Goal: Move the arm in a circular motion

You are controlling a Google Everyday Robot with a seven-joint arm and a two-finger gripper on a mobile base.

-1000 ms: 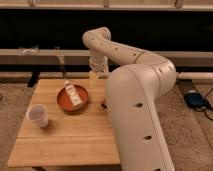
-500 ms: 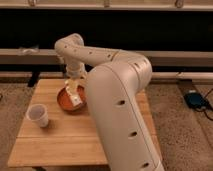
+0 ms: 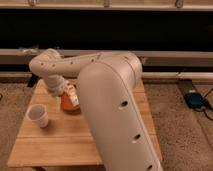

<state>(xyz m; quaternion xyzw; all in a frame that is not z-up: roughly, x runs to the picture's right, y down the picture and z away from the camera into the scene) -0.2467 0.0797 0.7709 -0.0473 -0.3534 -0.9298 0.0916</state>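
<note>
White glossy arm (image 3: pixel 107 100) takes up much of your view: the thick segment rises from bottom right and bends near the top. The forearm reaches left over the wooden surface (image 3: pixel 65 142), wrist turned down. Pale tool (image 3: pixel 62 89) is at the left rim of the orange bowl (image 3: pixel 70 104), contact unclear. You cannot tell whether it is released or clenched. White cup (image 3: pixel 38 115) stands apart, left of the bowl
</note>
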